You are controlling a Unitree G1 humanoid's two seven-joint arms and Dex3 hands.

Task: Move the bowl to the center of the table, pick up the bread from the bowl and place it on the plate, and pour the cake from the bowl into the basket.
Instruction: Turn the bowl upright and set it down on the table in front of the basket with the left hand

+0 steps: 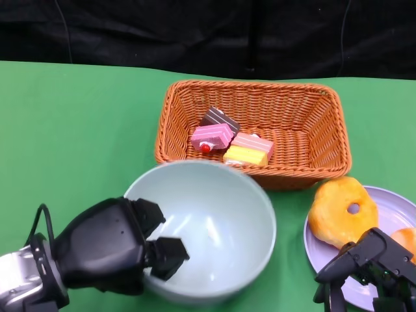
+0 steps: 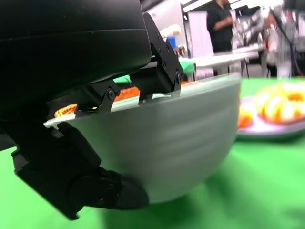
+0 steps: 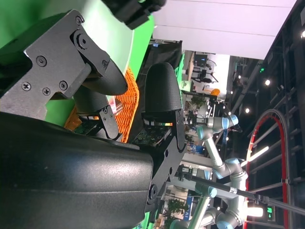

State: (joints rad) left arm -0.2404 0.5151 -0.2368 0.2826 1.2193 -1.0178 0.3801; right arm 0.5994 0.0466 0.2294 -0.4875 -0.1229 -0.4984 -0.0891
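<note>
Green table, person beyond it.

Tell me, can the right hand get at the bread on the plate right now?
Probably yes: the right hand is beside the bread on the plate, with nothing between them.

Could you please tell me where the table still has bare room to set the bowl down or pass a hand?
Bare green cloth lies left of the basket and behind the left hand, out to the table's far edge. It is crowded from the bowl rightward: the bowl's rim nearly meets the basket, and the plate with bread sits beside the right hand.
</note>
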